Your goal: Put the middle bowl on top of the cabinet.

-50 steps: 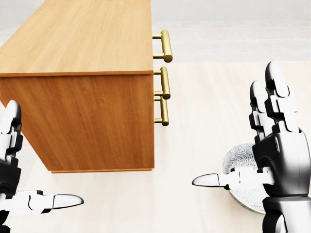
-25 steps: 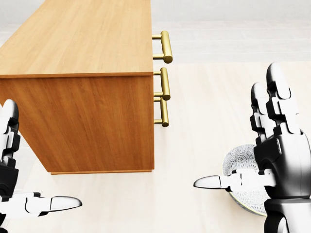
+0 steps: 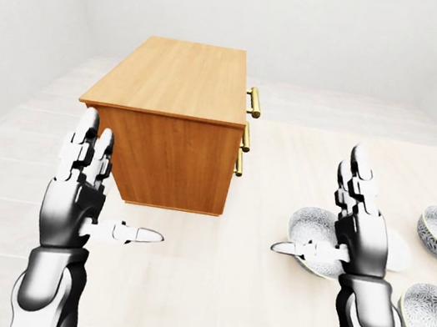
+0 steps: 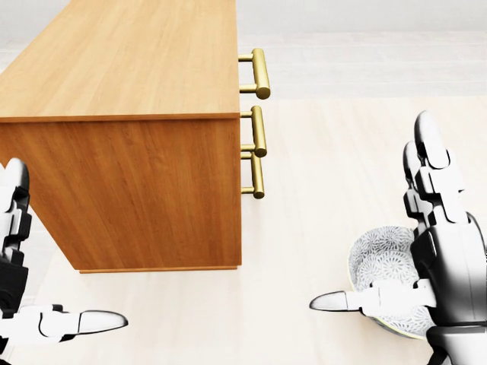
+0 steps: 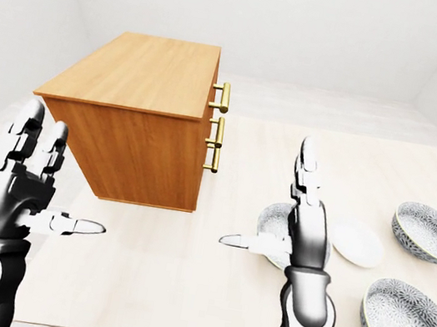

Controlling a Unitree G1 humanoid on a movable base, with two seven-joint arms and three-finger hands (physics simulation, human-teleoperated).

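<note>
One wooden cabinet (image 3: 178, 80) stands on the pale table (image 3: 284, 175), with three brass handles (image 4: 260, 72) on the side that faces the view's right. There are three grey-patterned bowls and one small white plate (image 5: 361, 244), all on the table to the right of the cabinet. The middle bowl (image 4: 380, 255) lies nearest the cabinet yet well apart from it, and is partly hidden behind the right hand (image 3: 366, 240). A second bowl (image 5: 429, 232) sits at the right-eye view's right edge, and a third bowl (image 5: 410, 324) lies below it, cut by the lower right corner. The plate lies between the middle bowl and those two. Two hands show, and both are raised with fingers close together and pointing up and thumbs jutting inward, gripping nothing. The left hand (image 3: 71, 209) hangs below and left of the cabinet. The right hand hovers over the middle bowl's right part; whether it touches the bowl cannot be told.
</note>
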